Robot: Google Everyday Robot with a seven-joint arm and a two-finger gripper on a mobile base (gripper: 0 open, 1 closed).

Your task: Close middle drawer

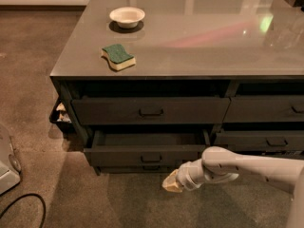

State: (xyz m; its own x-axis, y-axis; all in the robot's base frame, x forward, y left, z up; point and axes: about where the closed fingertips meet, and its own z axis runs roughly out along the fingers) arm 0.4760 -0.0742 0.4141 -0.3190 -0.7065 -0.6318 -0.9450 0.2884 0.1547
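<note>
The middle drawer (147,155) is a wide dark drawer pulled out from the counter's front, its lighter inside showing, with a small bar handle (151,158) at the centre. The top drawer (149,110) above it is shut; the bottom drawer front (142,168) shows just below. My gripper (172,183) is at the end of the white arm, low, in front of the open drawer's right part and slightly below its front.
A white bowl (127,16) and a green-and-yellow sponge (118,56) sit on the grey counter top (199,37). More drawers (266,109) lie to the right. A black cable (23,208) and a white object (7,163) lie on the carpet at left.
</note>
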